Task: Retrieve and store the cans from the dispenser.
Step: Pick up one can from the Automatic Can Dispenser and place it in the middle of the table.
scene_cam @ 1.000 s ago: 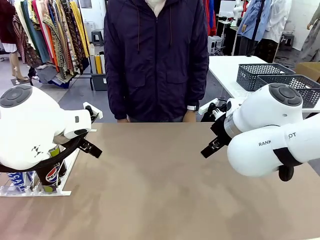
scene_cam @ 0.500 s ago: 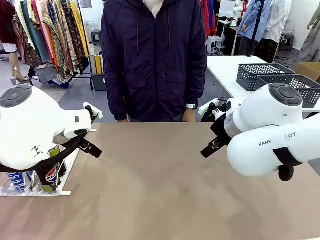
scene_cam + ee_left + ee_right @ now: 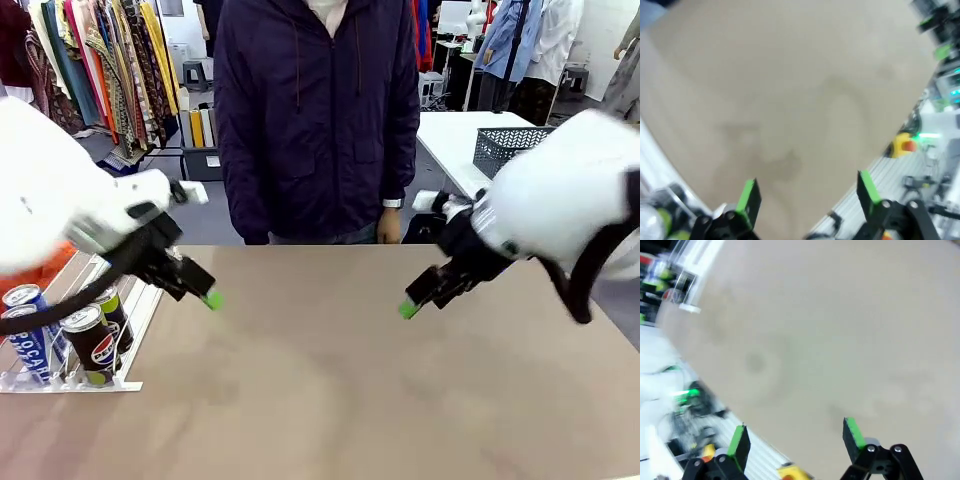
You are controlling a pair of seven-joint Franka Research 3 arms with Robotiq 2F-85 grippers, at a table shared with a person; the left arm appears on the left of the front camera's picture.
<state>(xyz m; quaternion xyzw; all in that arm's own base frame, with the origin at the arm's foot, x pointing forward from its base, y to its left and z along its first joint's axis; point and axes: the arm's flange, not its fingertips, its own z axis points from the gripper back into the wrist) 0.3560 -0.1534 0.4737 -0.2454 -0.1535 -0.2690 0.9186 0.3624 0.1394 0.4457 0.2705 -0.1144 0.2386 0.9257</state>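
Observation:
The white dispenser [image 3: 128, 322] lies at the table's left edge with two blue cans [image 3: 30, 338], a black Pepsi can [image 3: 92, 346] and a black-and-green can [image 3: 115, 312] at its near end. My left gripper [image 3: 206, 295] hovers just right of the rack, above the table. In the left wrist view this left gripper [image 3: 807, 194] is open with nothing between its green pads [image 3: 749, 196]. My right gripper [image 3: 410, 307] hangs over the table's right half. In the right wrist view this gripper [image 3: 796, 436] is open and empty, with the dispenser [image 3: 687, 287] blurred far off.
A person in a dark jacket [image 3: 318, 120] stands at the far edge, hands at the sides. A dark mesh basket [image 3: 505, 147] sits on another table at the back right. The tan table [image 3: 320, 400] is bare between the two grippers.
Both arms have swung so their green fingertips now point down toward the table. The left arm has lifted off the rack, uncovering the cans. The person shifted slightly right.

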